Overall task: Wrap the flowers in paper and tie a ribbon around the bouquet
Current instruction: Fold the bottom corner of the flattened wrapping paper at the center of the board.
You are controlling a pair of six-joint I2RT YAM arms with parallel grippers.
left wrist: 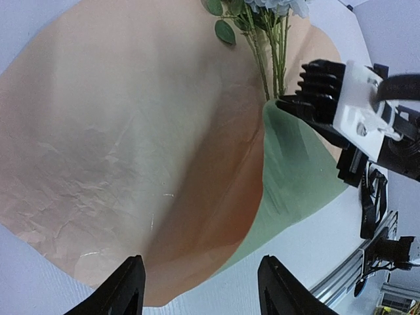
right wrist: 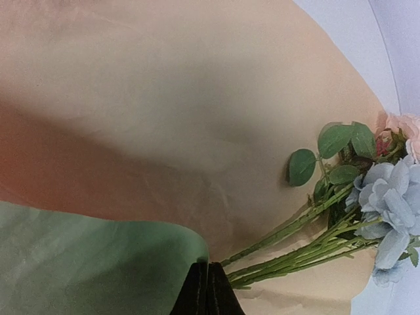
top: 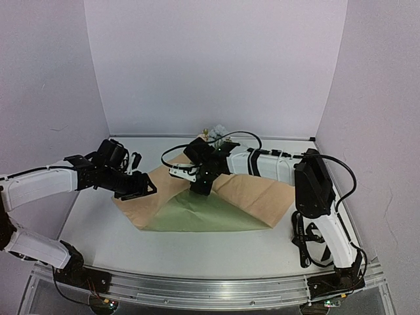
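The paper (top: 252, 192) lies spread on the table, tan face up at both sides, with an olive-green flap (top: 197, 213) at the front. My right gripper (top: 200, 186) reaches in from the right and is shut on the green flap's edge (right wrist: 190, 252), holding it raised; the left wrist view shows the paper (left wrist: 118, 131) rising to that gripper (left wrist: 283, 104). The flowers (right wrist: 374, 197) lie on the tan paper, stems pointing at the right gripper (right wrist: 207, 281), blooms at the back (top: 215, 132). My left gripper (left wrist: 203, 289) hangs open over the paper's left edge (top: 146, 189), with nothing between its fingers. The ribbon is on the table by the right arm's base.
White walls close in the table at the back and both sides. An aluminium rail (top: 210, 289) runs along the near edge. Black cables (top: 303, 241) hang by the right arm's base.
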